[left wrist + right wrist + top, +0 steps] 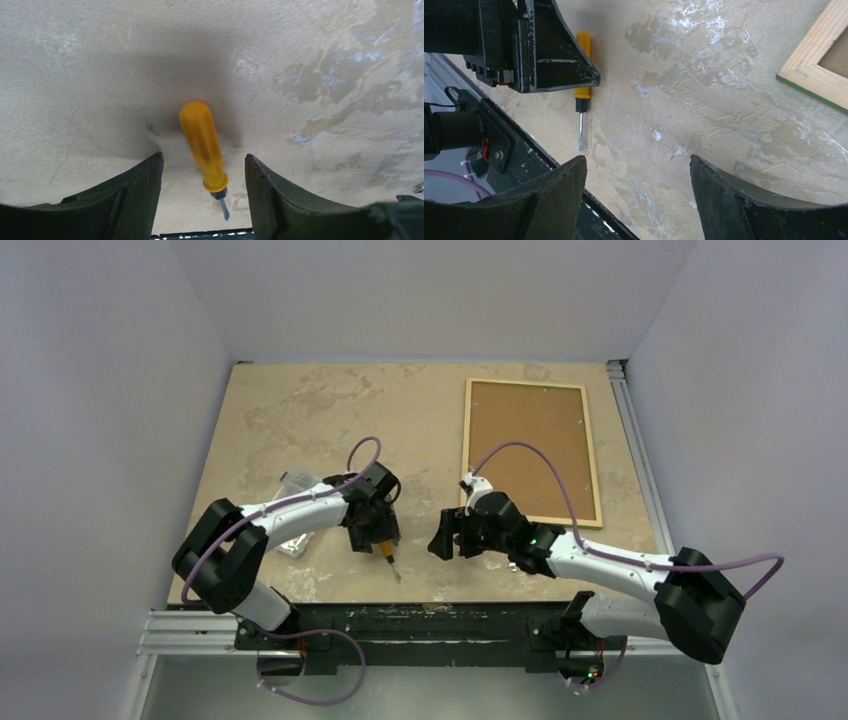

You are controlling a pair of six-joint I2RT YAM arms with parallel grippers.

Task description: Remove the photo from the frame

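Overhead and wrist views, both my arms over the bench (300, 410). The frame (811, 75) lies flat at the far right, face down, its long axis running away from my bases with a slight tilt. Pale wood and a thin green edge show at its near corner. The photo itself is not visible. A brown back (530, 425) fills the opening, and I cannot tell whether this is the photo's own back or a separate board over it. My right tool (638, 157) is released, fingers spread with only bare bench between them. It points toward the middle of the bench, so the frame lies behind it, to its right and farther away. The right arm is clearly the nearer, since the frame's near left corner sits just beside its wrist. My left tool (203, 157) is also released and hovers over a screwdriver (200, 135), which lies on the bench between the fingers and touches neither. This tool is well apart from the frame. A clear plastic item (290, 543) lies by my left arm. Nothing lies on the bench between the right tool and the frame, though that arm's purple cable (545, 465) arcs above the brown back.
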